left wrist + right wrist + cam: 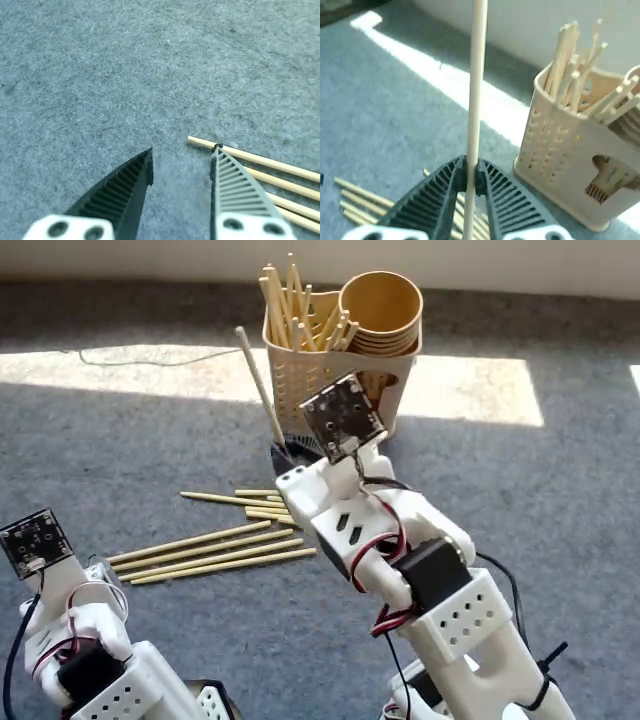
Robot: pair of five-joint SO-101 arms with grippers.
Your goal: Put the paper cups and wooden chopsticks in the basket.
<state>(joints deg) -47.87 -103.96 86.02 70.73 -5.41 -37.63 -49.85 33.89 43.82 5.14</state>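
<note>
1. The grey carpet (120,440) has a sunny band near the top of the high view. The basket (310,368) at upper centre already holds the paper cups (382,310) and stored chopsticks (290,305). Several loose chopsticks (215,552) lie at centre left.
2. Left wrist view: the left gripper (182,150) has its jaws partly open and empty, with loose chopsticks at lower right.
3. Right wrist view: the right gripper (471,169) is clamped on one upright held chopstick (476,75). I judge the cups finished, the sticks only partly.

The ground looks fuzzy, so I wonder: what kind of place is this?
Probably a room indoors: grey carpet lies under the basket, a pale wall stands behind it, and a sunlight patch crosses the floor.
</note>
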